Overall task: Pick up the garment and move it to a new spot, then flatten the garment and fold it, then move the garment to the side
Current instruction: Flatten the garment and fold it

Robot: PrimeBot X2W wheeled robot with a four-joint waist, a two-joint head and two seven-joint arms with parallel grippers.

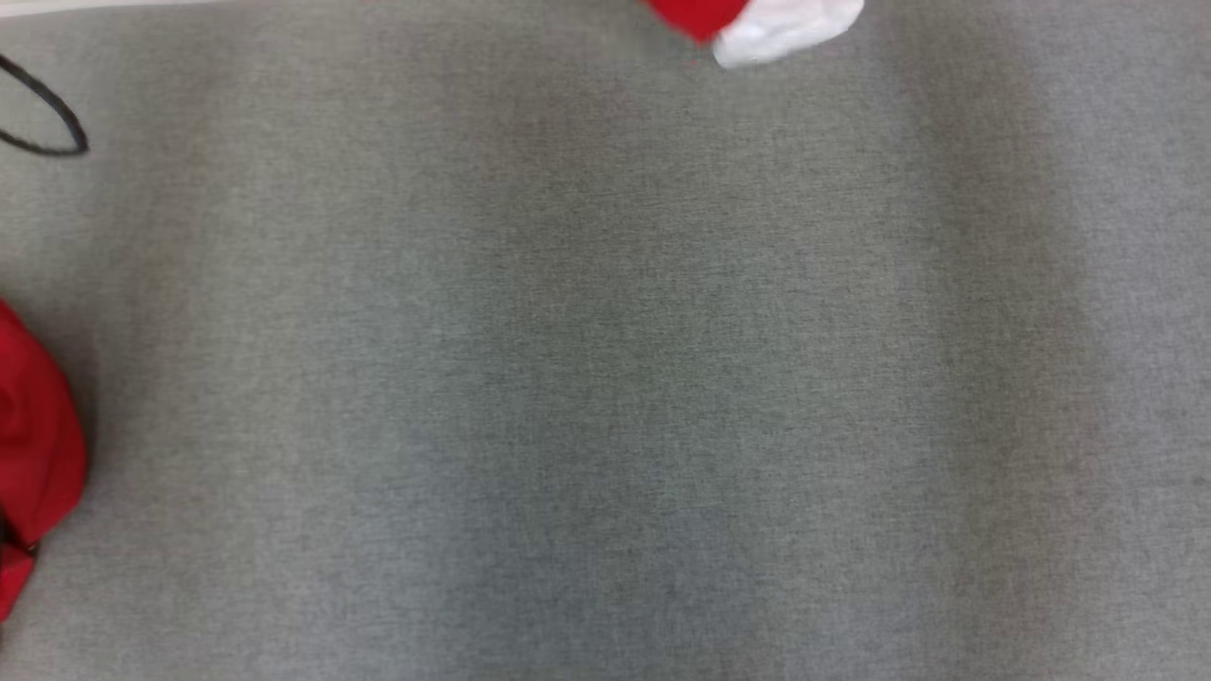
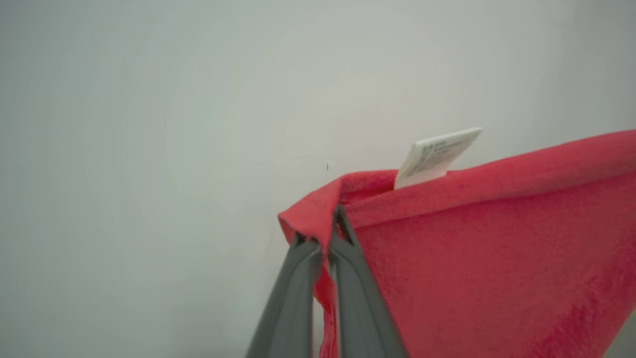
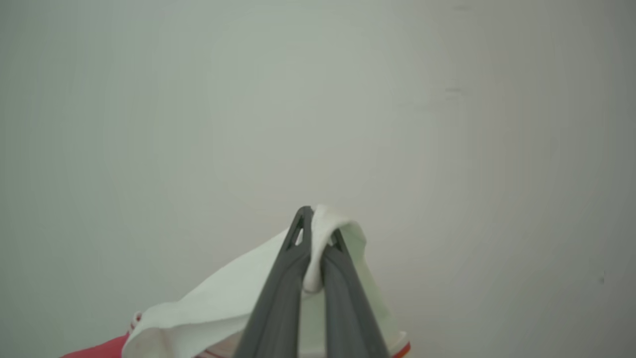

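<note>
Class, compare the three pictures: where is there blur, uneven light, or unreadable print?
Head view: the grey surface shows soft darker and lighter bands, no glare. Left wrist view: the left gripper and red garment look slightly soft, the print on the white label is unreadable. Right wrist view: the right gripper on white cloth is fairly sharp; the pale background dims toward the right.

Tabletop (image 1: 605, 378) open midway — garment (image 1: 38, 445), cable (image 1: 59, 106) at left

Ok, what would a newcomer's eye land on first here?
The left gripper pinches the hem of the red garment beside a white care label. The right gripper is shut on white fabric. In the head view, red cloth pokes onto the grey table from the left.
</note>
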